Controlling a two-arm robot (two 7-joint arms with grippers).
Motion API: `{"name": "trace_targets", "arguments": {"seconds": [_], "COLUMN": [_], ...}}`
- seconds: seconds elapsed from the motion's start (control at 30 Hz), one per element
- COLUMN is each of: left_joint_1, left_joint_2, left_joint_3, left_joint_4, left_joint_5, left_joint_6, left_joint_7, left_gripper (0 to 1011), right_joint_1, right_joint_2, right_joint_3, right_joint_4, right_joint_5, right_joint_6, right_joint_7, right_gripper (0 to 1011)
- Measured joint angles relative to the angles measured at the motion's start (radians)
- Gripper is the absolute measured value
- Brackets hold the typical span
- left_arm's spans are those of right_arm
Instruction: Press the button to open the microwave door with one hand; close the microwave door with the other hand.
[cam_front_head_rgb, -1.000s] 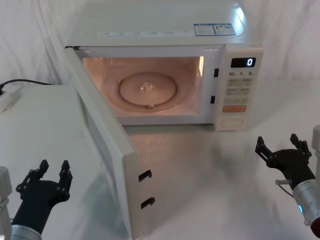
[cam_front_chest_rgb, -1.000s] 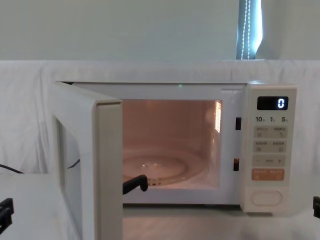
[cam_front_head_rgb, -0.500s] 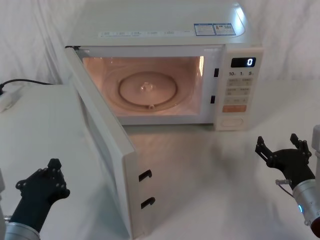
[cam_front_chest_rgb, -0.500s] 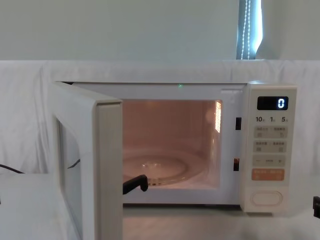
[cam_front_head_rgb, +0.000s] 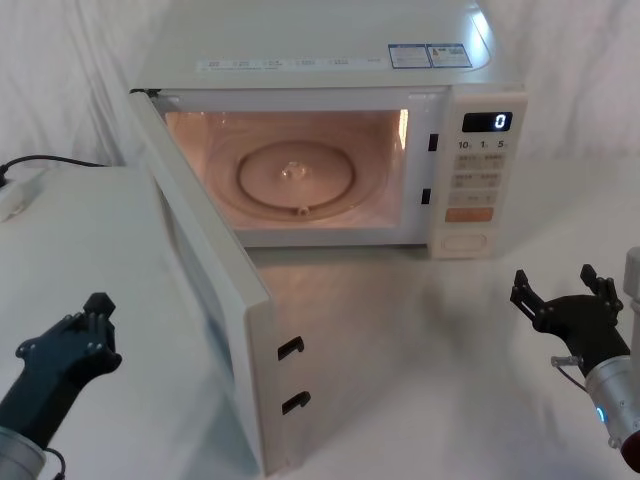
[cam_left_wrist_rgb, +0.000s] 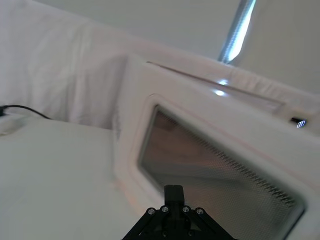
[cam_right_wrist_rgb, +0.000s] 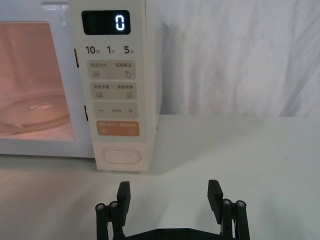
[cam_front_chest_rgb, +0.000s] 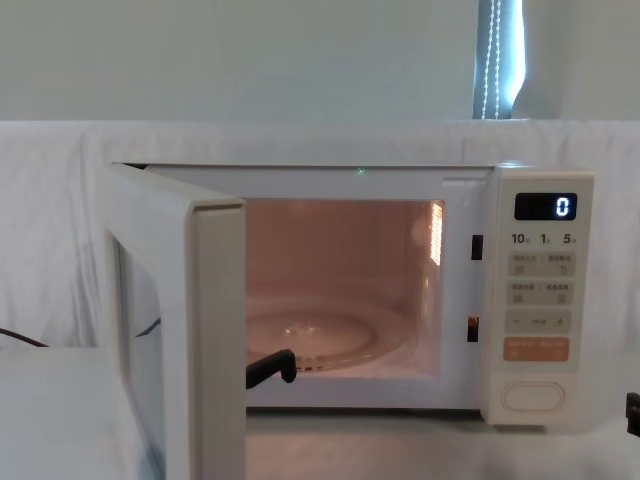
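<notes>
Now: microwave door (cam_front_head_rgb: 205, 300) swung wide, cavity lit, button (cam_right_wrist_rgb: 122, 157) untouched on panel. Right pincer (cam_right_wrist_rgb: 169, 196) spread, empty, facing button. Left pincer (cam_front_head_rgb: 70, 345) outside door, grip unclear.

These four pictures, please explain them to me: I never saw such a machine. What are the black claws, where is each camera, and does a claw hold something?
It is a robot with two arms. One camera is on its head, one on its chest, one on each wrist. The black claws are its grippers. The left gripper hangs outside the microwave door, which stands wide open. The right gripper is open and holds nothing; it waits in front of the button. The microwave stands on a table under a white cloth, lit inside, its display reading 0.
</notes>
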Motion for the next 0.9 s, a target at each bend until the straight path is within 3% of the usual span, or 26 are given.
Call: {"name": "trace_targets", "arguments": {"seconds": [0.33,0.67,0.9], "left_joint_1": [-0.047,-0.122,-0.160], "left_joint_2": [0.095,0.160,0.171], "left_joint_3": [-0.014,0.021,0.045], "left_joint_4": [-0.067,-0.073,-0.042], "left_joint_5": [-0.186,-0.244,-0.248], "left_joint_6": [0.171,0.257,0.252], "left_joint_7": [-0.098,-0.113,-0.099], "left_gripper": [0,0,0], "right_joint_1": [0.000,0.000,0.000], "right_joint_2": [0.000,0.000,0.000], "right_joint_3": [0.000,0.000,0.000], "right_joint_4": [0.000,0.000,0.000], "right_joint_5": [0.000,0.000,0.000], "right_joint_6": [0.000,0.000,0.000], "right_joint_7": [0.000,0.000,0.000], "right_gripper": [1002,1002,1002]}}
